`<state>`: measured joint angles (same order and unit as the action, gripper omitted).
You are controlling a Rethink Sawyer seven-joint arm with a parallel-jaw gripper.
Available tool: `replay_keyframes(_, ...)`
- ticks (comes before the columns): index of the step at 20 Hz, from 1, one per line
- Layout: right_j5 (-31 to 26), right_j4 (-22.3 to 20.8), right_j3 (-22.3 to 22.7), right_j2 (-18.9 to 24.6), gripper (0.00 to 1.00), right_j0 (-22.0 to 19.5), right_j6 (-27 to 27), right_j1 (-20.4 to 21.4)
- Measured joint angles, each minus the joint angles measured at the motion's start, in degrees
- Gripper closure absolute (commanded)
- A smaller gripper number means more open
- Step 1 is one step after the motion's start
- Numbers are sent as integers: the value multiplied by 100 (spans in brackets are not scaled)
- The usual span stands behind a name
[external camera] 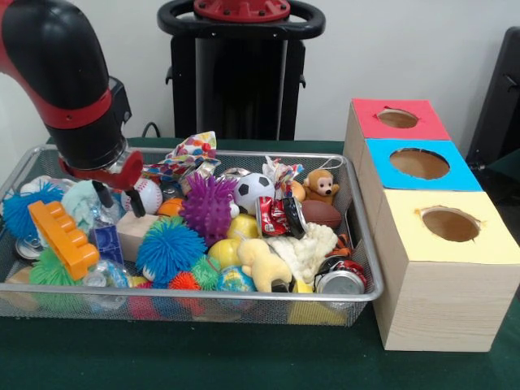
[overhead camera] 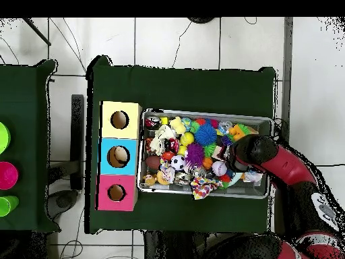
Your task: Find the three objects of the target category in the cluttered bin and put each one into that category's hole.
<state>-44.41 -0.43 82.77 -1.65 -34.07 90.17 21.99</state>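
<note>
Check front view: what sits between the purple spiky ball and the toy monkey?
In the front view, a small soccer ball lies between the purple spiky ball and the toy monkey.

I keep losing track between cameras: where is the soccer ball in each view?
Front view: soccer ball at the bin's far middle, right of the purple spiky ball.
Overhead view: soccer ball left of that purple ball.
Shared landmark: purple spiky ball.
</note>
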Motion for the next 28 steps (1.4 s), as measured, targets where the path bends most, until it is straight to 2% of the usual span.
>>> replay_keyframes(15,-359,0,-101,66,0,-171,0,5)
replay_keyframes(28,-381,6,-123,117,0,-223,0,75)
